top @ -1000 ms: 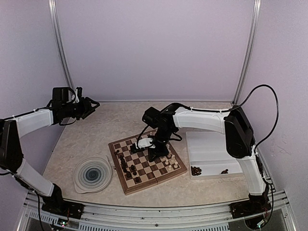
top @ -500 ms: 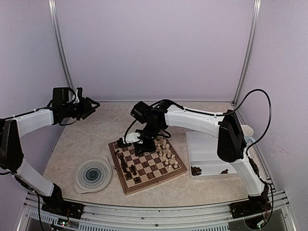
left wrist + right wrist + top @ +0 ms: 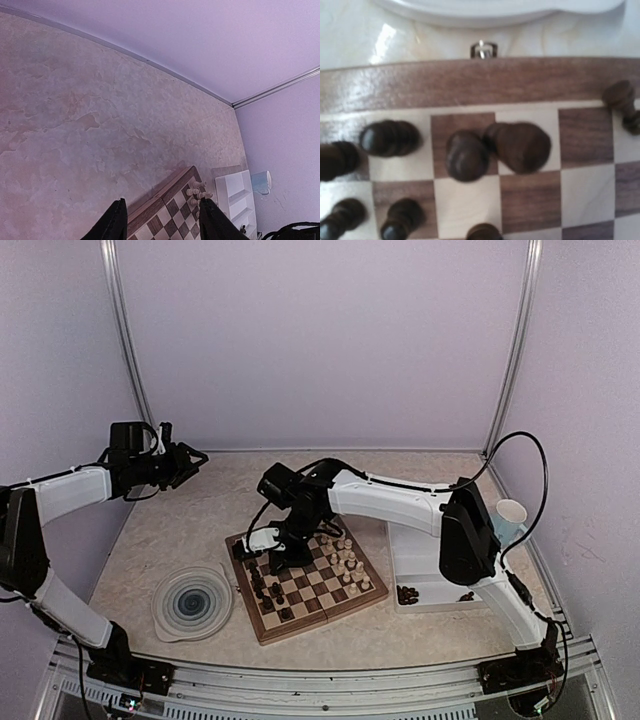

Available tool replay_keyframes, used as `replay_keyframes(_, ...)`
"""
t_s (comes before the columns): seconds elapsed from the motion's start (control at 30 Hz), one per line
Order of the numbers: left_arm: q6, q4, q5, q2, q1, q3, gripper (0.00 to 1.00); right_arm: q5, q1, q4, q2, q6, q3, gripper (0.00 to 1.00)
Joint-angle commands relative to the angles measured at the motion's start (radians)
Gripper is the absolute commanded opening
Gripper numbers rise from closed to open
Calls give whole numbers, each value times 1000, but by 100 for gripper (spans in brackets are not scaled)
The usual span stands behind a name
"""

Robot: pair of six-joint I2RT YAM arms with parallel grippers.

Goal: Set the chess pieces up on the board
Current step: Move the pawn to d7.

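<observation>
The board (image 3: 300,624) lies in the middle of the table. Dark pieces (image 3: 265,585) stand along its left side and cream pieces (image 3: 345,560) along its right. My right gripper (image 3: 275,558) hovers low over the board's left part, among the dark pieces. The right wrist view looks straight down on dark pieces (image 3: 466,155) near the board's border (image 3: 470,85); one larger, tilted dark piece (image 3: 520,147) leans beside another. My fingers do not show there. My left gripper (image 3: 160,225) is open and empty, raised far left of the board (image 3: 165,205).
A round blue-swirl plate (image 3: 193,602) lies left of the board. A white two-compartment tray (image 3: 440,560) to the right holds a few dark pieces (image 3: 407,594). A light-blue mug (image 3: 511,512) stands at the far right. The enclosure walls are close on all sides.
My right arm has swung left across the board, from its middle to the dark pieces at its left side. The left arm has not moved.
</observation>
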Motion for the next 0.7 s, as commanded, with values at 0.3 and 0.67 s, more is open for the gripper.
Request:
replay_keyframes(0.3, 1, 19, 20, 14, 6, -1, 49, -16, 27, -15, 46, -19, 25, 5)
replay_keyframes(0.67, 3, 17, 19, 15, 6, 0, 49, -11, 34, 0, 53, -21, 25, 10)
